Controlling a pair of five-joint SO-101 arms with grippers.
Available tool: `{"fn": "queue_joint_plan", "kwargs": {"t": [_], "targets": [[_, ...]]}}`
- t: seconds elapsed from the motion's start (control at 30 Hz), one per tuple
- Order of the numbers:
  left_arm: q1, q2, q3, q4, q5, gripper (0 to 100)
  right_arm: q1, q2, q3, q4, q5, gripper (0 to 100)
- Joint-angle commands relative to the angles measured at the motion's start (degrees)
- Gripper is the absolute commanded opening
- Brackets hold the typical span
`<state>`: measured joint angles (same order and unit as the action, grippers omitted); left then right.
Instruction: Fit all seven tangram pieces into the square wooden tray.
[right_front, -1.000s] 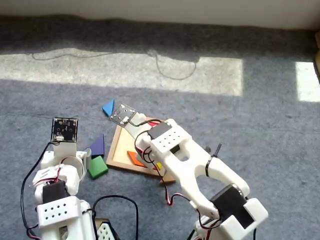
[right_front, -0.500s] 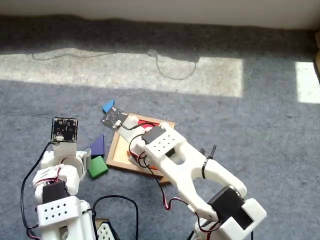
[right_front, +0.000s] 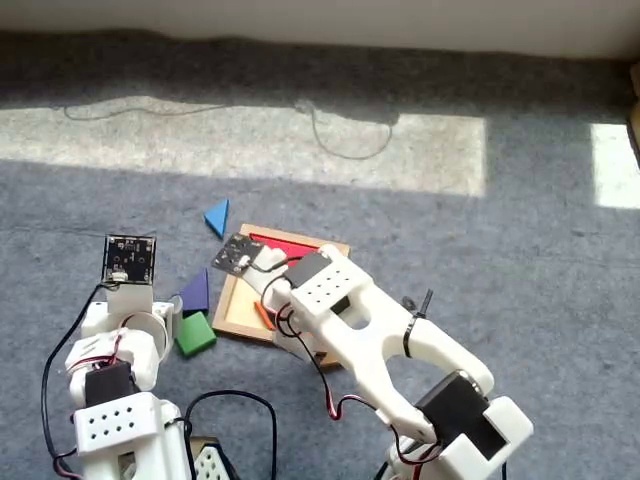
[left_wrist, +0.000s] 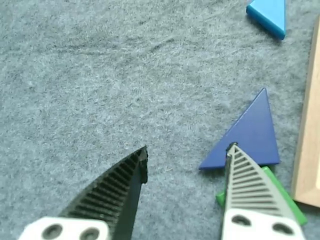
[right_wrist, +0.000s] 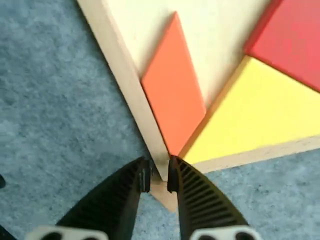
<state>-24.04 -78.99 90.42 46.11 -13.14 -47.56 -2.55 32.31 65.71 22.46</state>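
Hovering at a corner of the wooden tray (right_wrist: 112, 55), your right gripper (right_wrist: 157, 175) has its fingers clenched almost together, gripping nothing, likely to nudge the orange piece (right_wrist: 172, 105) just beyond the tips. Your left gripper (left_wrist: 187, 160) sits spread wide, dark blue triangle (left_wrist: 250, 135) beside 1 fingertip, ready for pickup.

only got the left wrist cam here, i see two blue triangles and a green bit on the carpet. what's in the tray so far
Observer: An orange piece, a yellow piece and a red piece lie in the tray.
Operator: where's the other arm
Observer: The right pincer is over the tray's corner, by the orange piece's tip.
Operator: tray full then
Observer: No, bare wood shows beside the orange piece.
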Motion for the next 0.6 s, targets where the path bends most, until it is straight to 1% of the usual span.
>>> {"fn": "queue_joint_plan", "kwargs": {"t": [0.0,0.1,0.13,0.23,0.33,0.47,0.57], "targets": [[-0.57,-0.75,-0.22,-1.05,0.35,26,3.03,-3.82,-4.53,6.81,3.69,6.2],[-0.57,-0.75,-0.22,-1.05,0.35,26,8.04,-11.38,-7.08,10.95,3.34,6.2],[-0.57,-0.75,-0.22,-1.05,0.35,26,9.71,-14.55,-7.43,11.74,1.85,6.2],[-0.57,-0.75,-0.22,-1.14,0.35,26,13.05,-23.34,-7.43,12.09,-4.75,6.2],[-0.57,-0.75,-0.22,-1.14,0.35,26,14.20,-29.85,-3.56,12.00,-10.64,6.4],[-0.57,-0.75,-0.22,-1.14,0.35,26,14.11,-33.19,2.51,11.03,-21.27,7.0],[-0.57,-0.75,-0.22,-1.14,0.35,26,14.02,-32.40,7.60,8.22,-29.98,11.6]]}}
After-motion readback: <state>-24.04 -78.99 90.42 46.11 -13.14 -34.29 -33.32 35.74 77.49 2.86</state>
